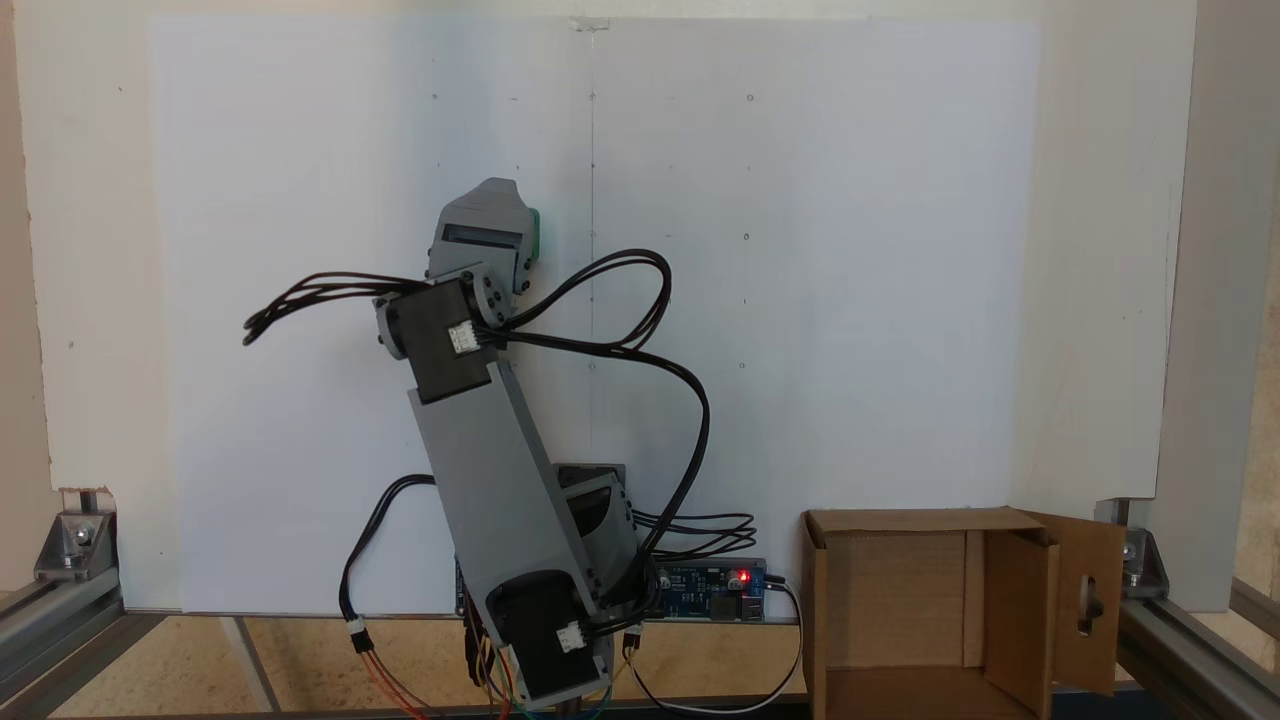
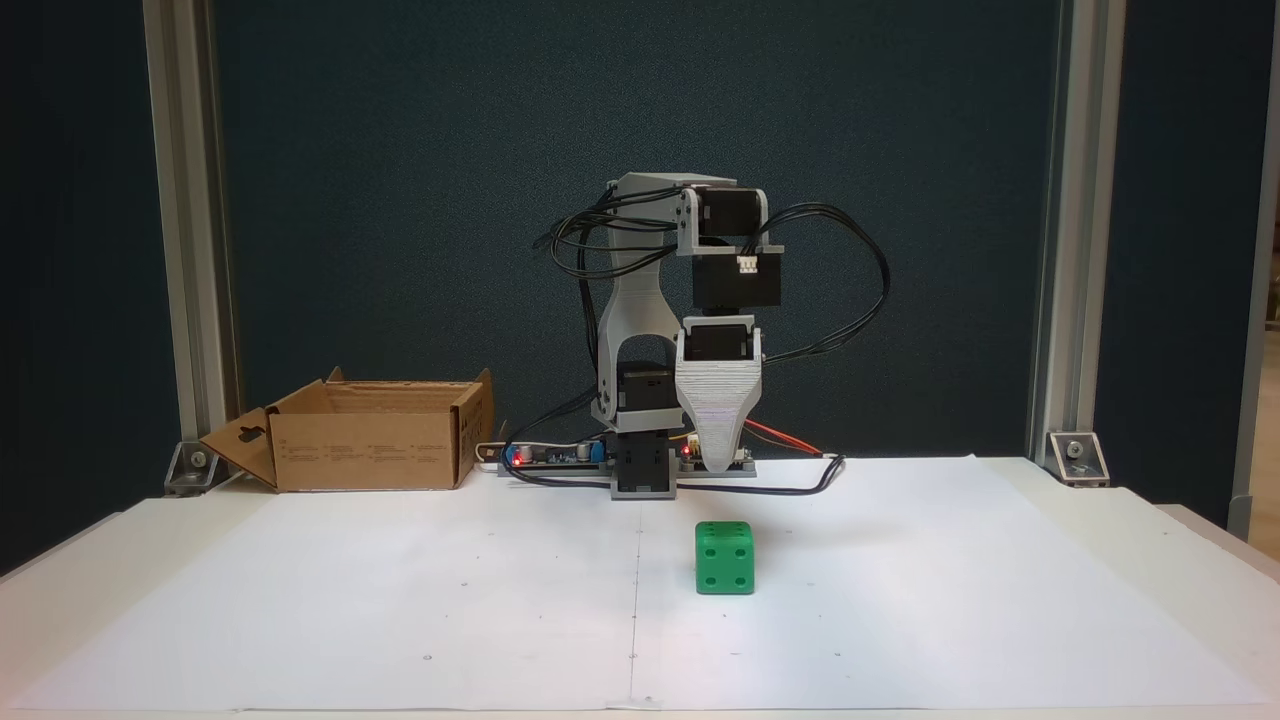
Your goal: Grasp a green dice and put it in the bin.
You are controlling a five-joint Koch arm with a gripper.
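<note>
Claw hangs tip-down above the green dice, not touching; can't tell whether it's spread. Dice sits on the white bench; the bin is well apart.

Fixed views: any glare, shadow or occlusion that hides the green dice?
Front-facing fixed view: green dice sharp and evenly lit, with a soft shadow on the white paper and no glare. Top-down fixed view: the paper is bright and slightly washed out; the pincer covers the dice except a green sliver.
</note>
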